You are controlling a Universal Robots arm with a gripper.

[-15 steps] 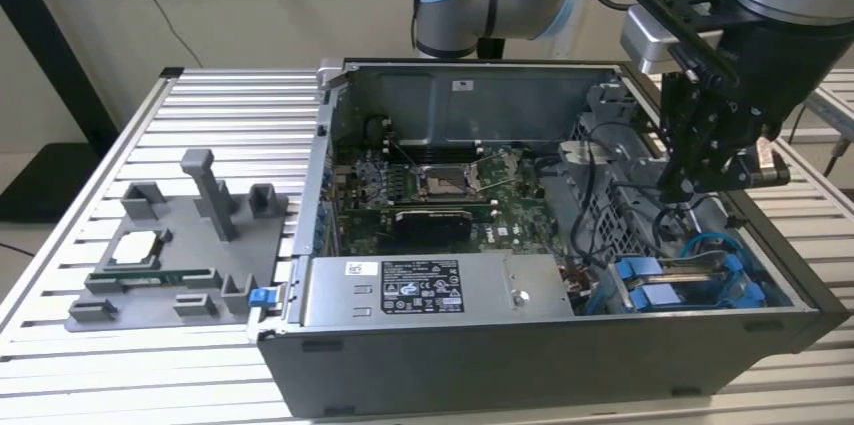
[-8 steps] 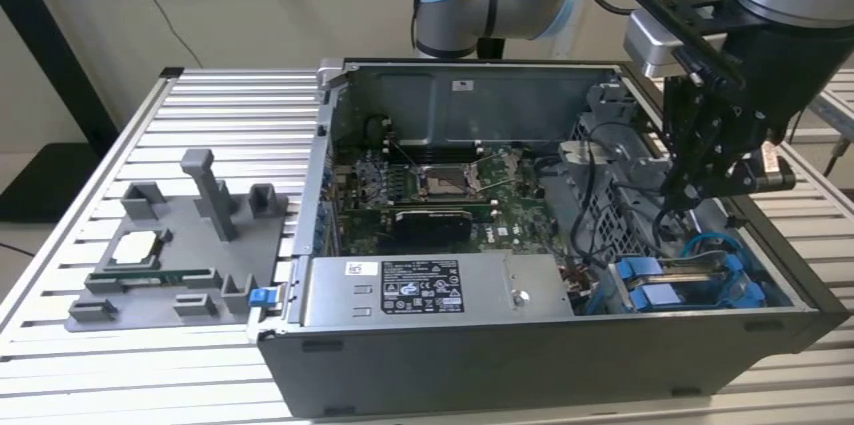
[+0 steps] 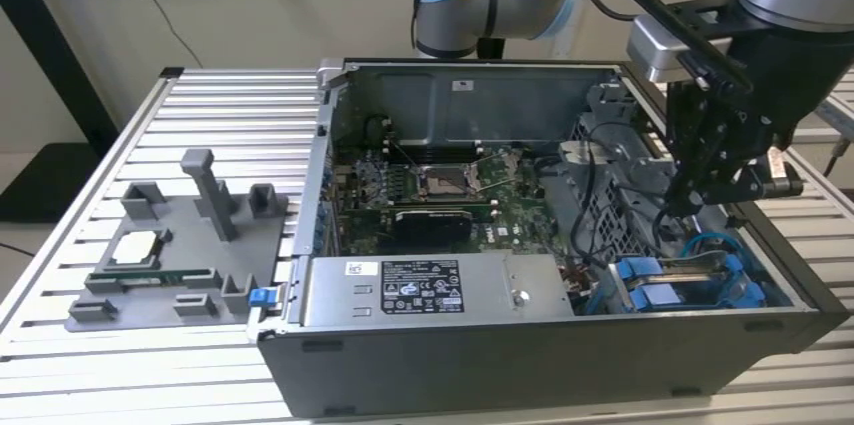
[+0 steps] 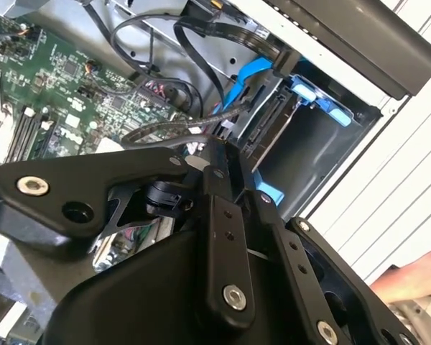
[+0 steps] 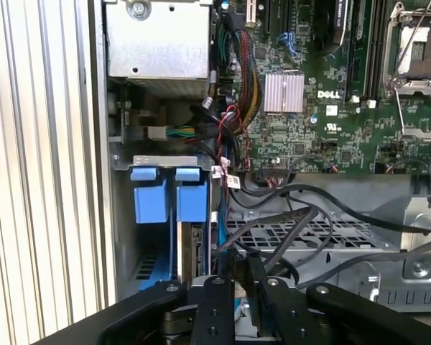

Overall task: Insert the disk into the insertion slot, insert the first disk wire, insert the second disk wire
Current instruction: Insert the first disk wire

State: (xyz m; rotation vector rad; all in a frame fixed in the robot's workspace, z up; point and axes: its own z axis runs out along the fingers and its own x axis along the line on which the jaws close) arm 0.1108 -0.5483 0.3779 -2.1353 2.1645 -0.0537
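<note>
The black two-fingered gripper point(image 3: 683, 207) hangs inside the open dark-grey computer case point(image 3: 534, 360). Its jaws point down at the corner that holds the insertion slot point(image 3: 657, 294), a rectangular grey metal bay with bright blue plastic rails and tabs. In the first wrist view the gripper point(image 5: 241, 264) sits just beside the slot point(image 5: 149, 201). The flat silver-grey disk point(image 5: 195, 251) appears to stand edge-on in it, close to the jaws, with only a thin metallic edge showing under one blue tab. A bundle of black cables point(image 5: 302, 215) runs across the perforated grey metal cage point(image 5: 323, 233) and meets the jaws. I cannot tell how wide the jaws stand or whether they hold one of these cables. In the second wrist view the gripper point(image 4: 237, 169) is near the slot point(image 4: 320, 100), and a flat blue cable point(image 4: 241, 79) curves just beyond the jaws. Past the slot from the jaws lies the silver labelled power-supply box point(image 5: 158, 39), and the green motherboard point(image 5: 323, 108) lies beyond the cage. A person's hand point(image 4: 416, 280) rests on the ribbed aluminium table point(image 3: 200, 105), well apart from the jaws.
</note>
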